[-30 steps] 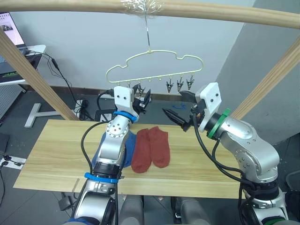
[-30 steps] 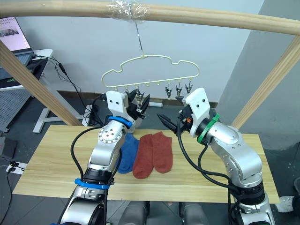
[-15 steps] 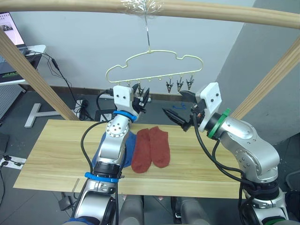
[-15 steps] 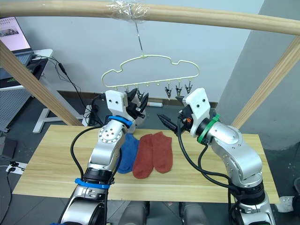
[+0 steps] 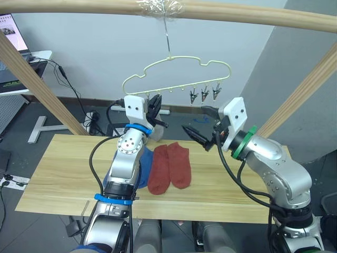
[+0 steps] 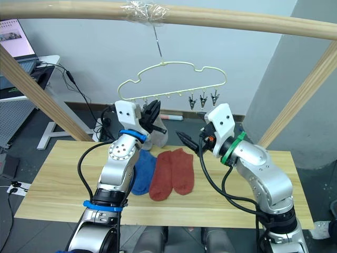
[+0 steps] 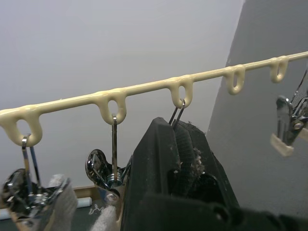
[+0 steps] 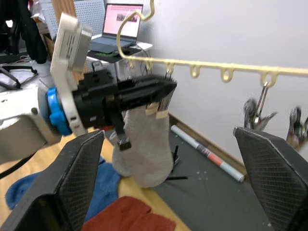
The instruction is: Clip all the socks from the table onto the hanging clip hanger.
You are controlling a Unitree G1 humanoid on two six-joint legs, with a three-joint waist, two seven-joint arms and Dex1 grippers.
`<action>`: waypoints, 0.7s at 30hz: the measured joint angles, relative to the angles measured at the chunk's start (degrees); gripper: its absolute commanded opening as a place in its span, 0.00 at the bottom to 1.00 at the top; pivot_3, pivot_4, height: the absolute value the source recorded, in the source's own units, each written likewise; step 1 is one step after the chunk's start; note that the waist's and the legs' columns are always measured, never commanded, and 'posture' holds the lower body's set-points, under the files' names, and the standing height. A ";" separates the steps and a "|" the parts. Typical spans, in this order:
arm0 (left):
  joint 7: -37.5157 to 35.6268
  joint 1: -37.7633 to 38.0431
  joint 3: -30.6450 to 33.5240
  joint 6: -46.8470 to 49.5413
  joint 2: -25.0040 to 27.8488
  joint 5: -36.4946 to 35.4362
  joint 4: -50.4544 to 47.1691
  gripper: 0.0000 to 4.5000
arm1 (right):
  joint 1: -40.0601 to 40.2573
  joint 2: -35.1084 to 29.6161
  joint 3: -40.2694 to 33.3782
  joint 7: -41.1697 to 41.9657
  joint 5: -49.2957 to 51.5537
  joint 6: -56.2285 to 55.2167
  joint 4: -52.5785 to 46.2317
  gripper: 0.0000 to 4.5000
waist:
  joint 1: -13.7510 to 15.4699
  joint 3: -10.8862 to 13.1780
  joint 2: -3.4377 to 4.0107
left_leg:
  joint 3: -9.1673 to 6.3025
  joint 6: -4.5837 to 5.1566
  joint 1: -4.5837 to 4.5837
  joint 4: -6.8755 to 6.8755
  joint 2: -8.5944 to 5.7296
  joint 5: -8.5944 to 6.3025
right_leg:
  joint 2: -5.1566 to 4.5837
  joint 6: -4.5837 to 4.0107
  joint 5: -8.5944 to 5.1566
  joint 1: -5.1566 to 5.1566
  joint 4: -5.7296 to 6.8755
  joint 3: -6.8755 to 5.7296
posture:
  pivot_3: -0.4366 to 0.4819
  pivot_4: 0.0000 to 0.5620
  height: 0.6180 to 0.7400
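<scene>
Under hanger [image 5: 176,71], left gripper [image 5: 154,108] clenched on clip [image 7: 179,111] beside hanging grey sock [image 8: 144,149]; right gripper [image 5: 197,132] released. Best: release squarely, avoid tugging wire.

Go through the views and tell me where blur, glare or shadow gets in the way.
Left wrist view: the left gripper is a dark close-up mass and the clips beside it are soft, while the clip hanger bar reads sharply. Right wrist view: its own fingers are blurred and the grey sock is slightly soft. Eye views: even light, no glare, the red socks crisp.
</scene>
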 measured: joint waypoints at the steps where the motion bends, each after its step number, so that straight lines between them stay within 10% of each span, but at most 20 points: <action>1: -0.46 0.10 0.34 0.63 0.01 -0.63 -0.33 0.00 | 0.36 0.21 0.82 -0.18 -0.57 -0.20 0.77 1.00 | 0.01 -0.03 -0.02 | 0.00 0.00 0.01 0.01 0.00 0.00 | 0.00 0.00 0.00 0.00 0.01 0.00 | 0.65 0.31 1.00; 11: -4.81 1.69 4.70 9.84 2.20 -9.25 -4.99 0.00 | 0.28 7.38 19.50 -4.39 -17.03 -11.98 34.25 1.00 | -0.98 -0.43 -0.12 | 0.03 0.04 0.35 -0.01 0.07 0.08 | 0.08 0.08 -0.04 0.26 0.01 0.05 | 0.69 0.32 1.00; 21: -4.62 5.26 3.45 11.91 3.15 -8.65 -10.61 0.00 | -15.02 15.83 16.33 -8.41 -23.91 -29.58 76.18 1.00 | -0.41 -0.48 -0.20 | 0.02 0.02 0.39 -0.05 0.09 0.13 | 0.06 -0.10 0.09 0.31 -0.03 0.04 | 0.74 0.34 1.00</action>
